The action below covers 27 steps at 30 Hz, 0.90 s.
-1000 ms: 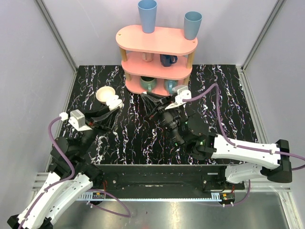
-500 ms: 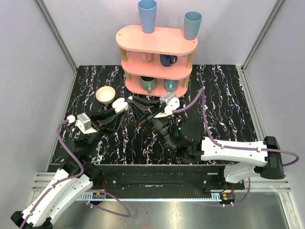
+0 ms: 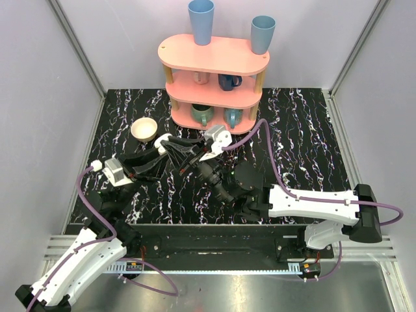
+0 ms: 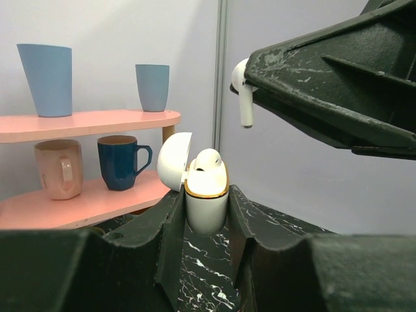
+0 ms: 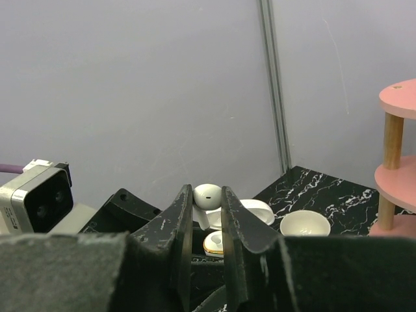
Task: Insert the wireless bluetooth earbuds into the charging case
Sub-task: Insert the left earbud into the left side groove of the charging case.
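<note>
pinching an earbud (image 4: 244, 97), right gripper (image 5: 207, 194) hangs above charging case (image 4: 207, 201).

We read the charging case (image 4: 207, 207) as smooth, glossy white plastic with a gold metallic rim; the upper earbud (image 4: 244, 97) shares that gloss. The fingers (image 4: 338, 78) of the right tool (image 5: 207, 198) look matt black, scuffed and grainy. The worktop (image 3: 305, 130) is black, white-veined and faintly shiny. The shelf (image 3: 214, 55) is matt pink, with bare wooden posts.
</note>
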Each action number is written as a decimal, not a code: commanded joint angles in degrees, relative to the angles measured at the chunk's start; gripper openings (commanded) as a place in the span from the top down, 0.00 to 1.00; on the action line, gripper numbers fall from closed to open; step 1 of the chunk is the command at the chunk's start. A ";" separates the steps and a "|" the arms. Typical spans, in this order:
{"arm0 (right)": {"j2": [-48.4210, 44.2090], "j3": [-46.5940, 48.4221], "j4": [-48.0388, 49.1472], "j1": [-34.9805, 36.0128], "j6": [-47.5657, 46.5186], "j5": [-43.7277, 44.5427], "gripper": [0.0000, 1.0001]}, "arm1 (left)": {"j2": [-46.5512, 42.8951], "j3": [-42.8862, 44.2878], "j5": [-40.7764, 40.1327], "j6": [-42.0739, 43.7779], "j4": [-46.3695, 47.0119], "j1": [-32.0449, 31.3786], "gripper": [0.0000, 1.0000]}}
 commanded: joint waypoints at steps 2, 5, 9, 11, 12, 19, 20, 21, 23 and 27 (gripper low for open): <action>0.56 3.22 -0.89 0.46 0.92 -1.03 0.83 | 0.08 -0.05 1.26 0.66 4.40 -0.41 1.00; 0.48 3.22 -1.24 0.54 1.18 -1.29 0.83 | 0.08 0.12 1.17 0.75 4.41 -0.41 1.00; 1.00 3.39 -1.42 0.46 1.62 -2.08 0.83 | -0.18 0.48 0.99 1.10 3.44 -0.41 1.00; 1.09 3.66 -1.68 0.54 1.97 -2.35 0.83 | -0.09 0.56 0.82 1.28 3.26 -0.41 1.00; 1.18 3.75 -1.85 0.46 1.98 -2.53 0.83 | -0.35 0.65 0.82 1.19 3.09 -0.50 1.00; 1.18 3.92 -2.30 0.46 2.15 -2.61 0.83 | -0.62 0.56 0.47 1.36 2.91 -0.59 1.00; 1.27 3.83 -2.38 0.46 2.15 -2.53 0.83 | -0.62 0.48 0.47 1.36 3.00 -0.50 1.00; 1.36 3.83 -2.30 0.54 2.15 -2.70 0.83 | -0.53 0.56 0.55 1.36 3.00 -0.50 1.00; 1.53 3.83 -2.38 0.46 2.15 -2.70 0.83 | -0.36 0.83 0.64 1.28 3.00 -0.59 1.00; 1.80 3.92 -2.30 0.46 2.15 -2.70 0.83 | -0.27 0.83 0.64 1.36 3.00 -0.59 1.00</action>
